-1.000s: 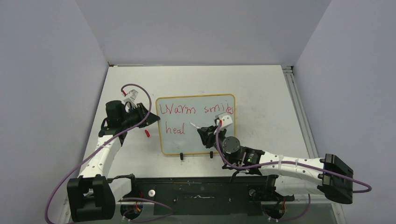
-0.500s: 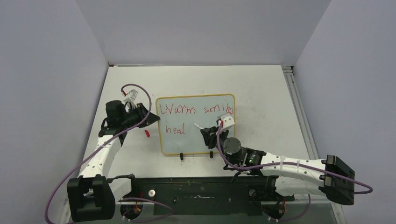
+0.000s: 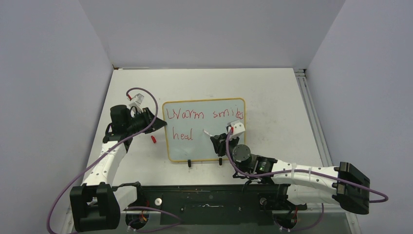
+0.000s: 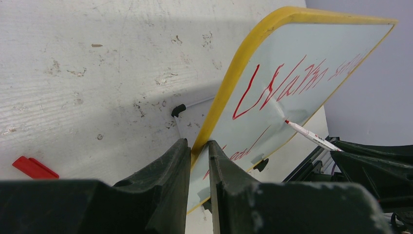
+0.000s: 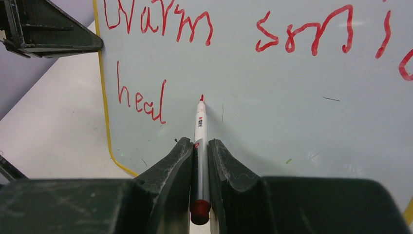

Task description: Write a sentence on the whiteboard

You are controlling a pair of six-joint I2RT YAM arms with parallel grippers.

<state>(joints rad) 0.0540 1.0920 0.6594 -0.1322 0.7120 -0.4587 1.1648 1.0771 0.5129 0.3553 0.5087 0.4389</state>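
The whiteboard (image 3: 219,146), pale with a yellow-orange frame and two black feet, stands at mid-table. The sentence (image 3: 185,115) in red reads "Warm smiles" on top and "heal" (image 3: 182,135) below; it also shows in the right wrist view (image 5: 160,22). My left gripper (image 3: 158,124) is shut on the board's left frame edge (image 4: 229,92). My right gripper (image 3: 218,140) is shut on a white red-tipped marker (image 5: 200,127), whose tip is at the board just right of "heal". The marker also shows in the left wrist view (image 4: 311,137).
A red marker cap (image 3: 153,139) lies on the table left of the board, also in the left wrist view (image 4: 33,167). Purple cables loop over both arms. A black rail (image 3: 204,200) runs along the near edge.
My right gripper with the marker has shifted a little right and down. The left gripper and the board have not moved.
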